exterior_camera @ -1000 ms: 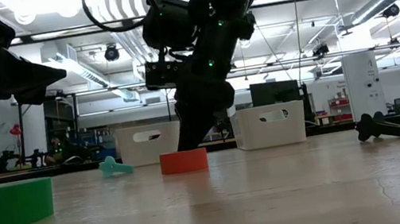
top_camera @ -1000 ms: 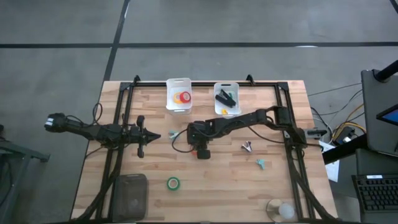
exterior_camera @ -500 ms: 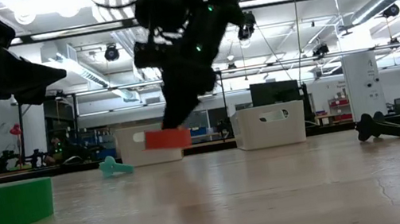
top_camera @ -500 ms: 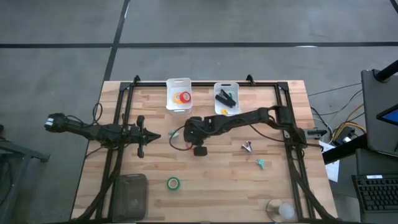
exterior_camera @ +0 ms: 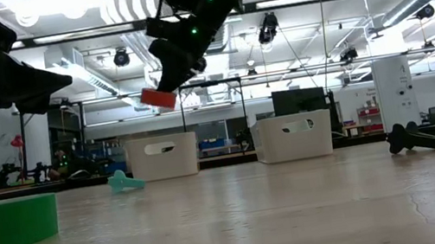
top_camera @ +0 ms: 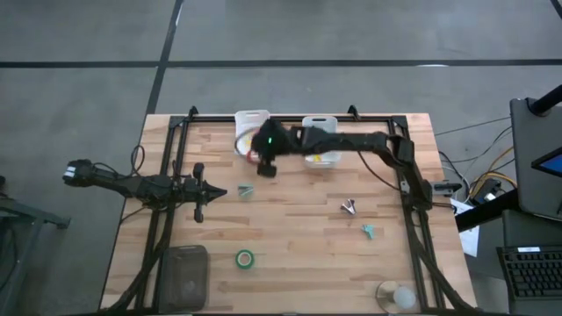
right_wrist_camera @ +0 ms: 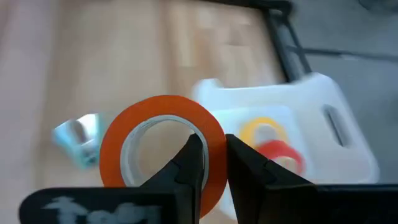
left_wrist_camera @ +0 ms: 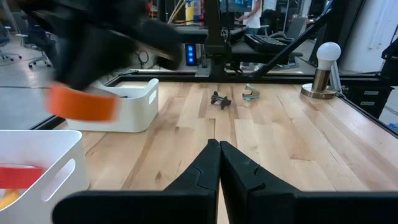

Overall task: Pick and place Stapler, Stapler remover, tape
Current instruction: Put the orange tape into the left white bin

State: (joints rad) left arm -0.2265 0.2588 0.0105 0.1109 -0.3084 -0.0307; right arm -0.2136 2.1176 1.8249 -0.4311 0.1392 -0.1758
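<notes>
My right gripper (top_camera: 263,167) is shut on an orange-red tape roll (right_wrist_camera: 160,149), held in the air by the near edge of the left white bin (top_camera: 250,118). The roll also shows in the low view (exterior_camera: 159,98). That bin holds a yellow roll (right_wrist_camera: 263,132) and a red roll (right_wrist_camera: 284,155). A green roll (top_camera: 245,259) lies flat on the table near the front. My right arm hides the stapler in the right bin (top_camera: 320,121). My left gripper (top_camera: 221,190) is shut and empty at the table's left, beside a teal staple remover (top_camera: 244,190). My right gripper pinches the roll's ring wall (right_wrist_camera: 214,152) with one finger (right_wrist_camera: 189,165) inside the hole and one (right_wrist_camera: 249,168) outside. The fingers slant down from the table's right. The roll is lifted clear of the table and tilted (exterior_camera: 159,98).
A grey staple remover (top_camera: 349,207) and a teal one (top_camera: 369,231) lie at the right. A dark grey block (top_camera: 182,272) sits at the front left and a white-bulbed lamp (top_camera: 397,297) at the front right. A black frame (top_camera: 290,116) runs around the table.
My right gripper has lifted the orange-red roll off the middle of the table. It has carried it up and toward the far edge, to the left bin. The roll has tipped from flat to tilted.
</notes>
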